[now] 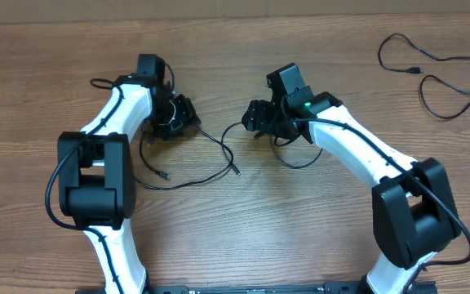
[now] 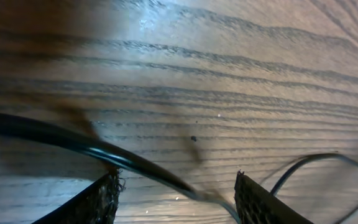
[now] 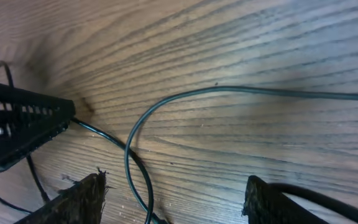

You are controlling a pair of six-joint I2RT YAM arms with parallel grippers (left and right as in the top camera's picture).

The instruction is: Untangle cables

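Cables (image 1: 178, 186) loop loosely on the table (image 1: 243, 245) between the arms. The left gripper (image 1: 178, 118) sits low and the right gripper (image 1: 259, 118) higher, at opposite ends, probably to draw them apart.

Left wrist: a cable (image 2: 104, 152) crosses between parted, ungripping jaws.

Right wrist: the jaws are likewise apart, and a cable (image 3: 229, 90) curves between them, untouched.

From my remote feed, the left arm (image 1: 114, 114) and right arm (image 1: 351, 152) show white links and black joints; thick black wires (image 1: 49, 194) trail along each. A green light (image 1: 308, 104) glows at the right wrist.
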